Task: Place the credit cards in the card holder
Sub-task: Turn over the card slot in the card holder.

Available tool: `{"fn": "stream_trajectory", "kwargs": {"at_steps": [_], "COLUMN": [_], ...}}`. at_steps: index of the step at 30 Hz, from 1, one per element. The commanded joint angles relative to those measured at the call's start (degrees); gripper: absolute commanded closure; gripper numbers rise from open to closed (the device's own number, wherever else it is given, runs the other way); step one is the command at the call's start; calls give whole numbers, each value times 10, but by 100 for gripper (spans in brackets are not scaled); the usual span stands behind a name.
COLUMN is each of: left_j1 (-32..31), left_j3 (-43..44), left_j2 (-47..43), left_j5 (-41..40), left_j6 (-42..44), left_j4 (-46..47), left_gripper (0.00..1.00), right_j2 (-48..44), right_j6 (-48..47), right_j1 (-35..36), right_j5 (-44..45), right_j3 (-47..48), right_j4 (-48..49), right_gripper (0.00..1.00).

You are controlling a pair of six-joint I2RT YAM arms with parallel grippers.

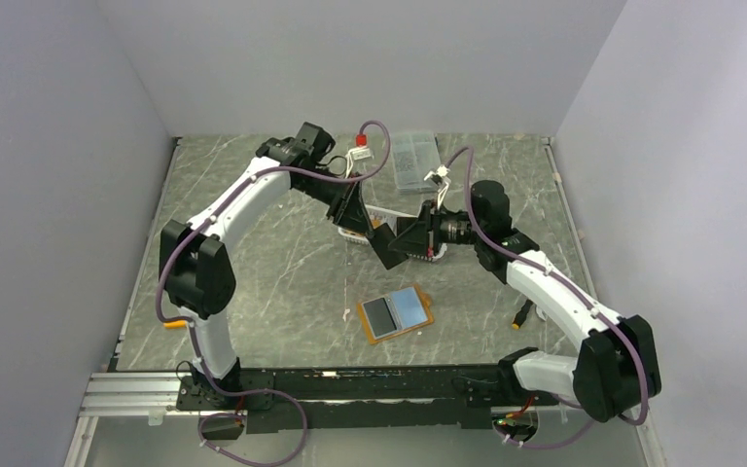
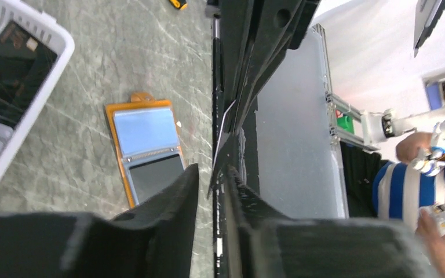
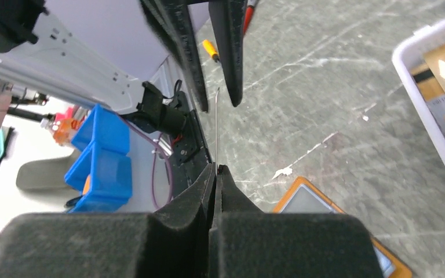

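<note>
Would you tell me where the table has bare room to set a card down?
Bare table lies between the left arm and the open card holder, and right of the clear box. Crowded: centre back, where left gripper and right gripper meet at a credit card over the white basket.

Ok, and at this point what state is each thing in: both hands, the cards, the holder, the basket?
left hand, slightly open around one end of the credit card
right hand, shut on the credit card
credit card, in the air, edge-on between both hands
card holder, open flat on the table
dark card, lying in one half of the holder
white basket, upright, things inside
</note>
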Motion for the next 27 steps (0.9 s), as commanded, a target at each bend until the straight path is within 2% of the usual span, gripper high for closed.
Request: {"fn": "stream_trajectory", "kwargs": {"at_steps": [1,2,3,8,13,21,27], "left_j1": [0,1,1,-5,-44,-139,-216], "left_j3": [-35,-50,-71,-219,-344,-349,-348], "left_j2": [-38,-41,-42,-51,-73,-62,-56], "left_j5": [-43,-49,-53,-81,-134,-205,-276], "left_j6": [-23,-30,-41,-74,-83,-81,-80], "left_j4": [34,38,46,98,170,233,261], "left_gripper": [59,52,51,51,52,51,52], "right_j2": [-22,-21,-21,-26,-39,-86,-75], "right_j6": [-31,-31,-27,2,44,78,88], "right_j1": [4,6,13,81,111,118,118], "right_j5": [100,129,155,334,459,549,550], "right_j3": [10,2,-11,-73,-109,-121,-147], "right_j4": [-123,-147,-161,-227,-271,-327,-317], "right_gripper": [100,100,100,100,100,100,100]}}
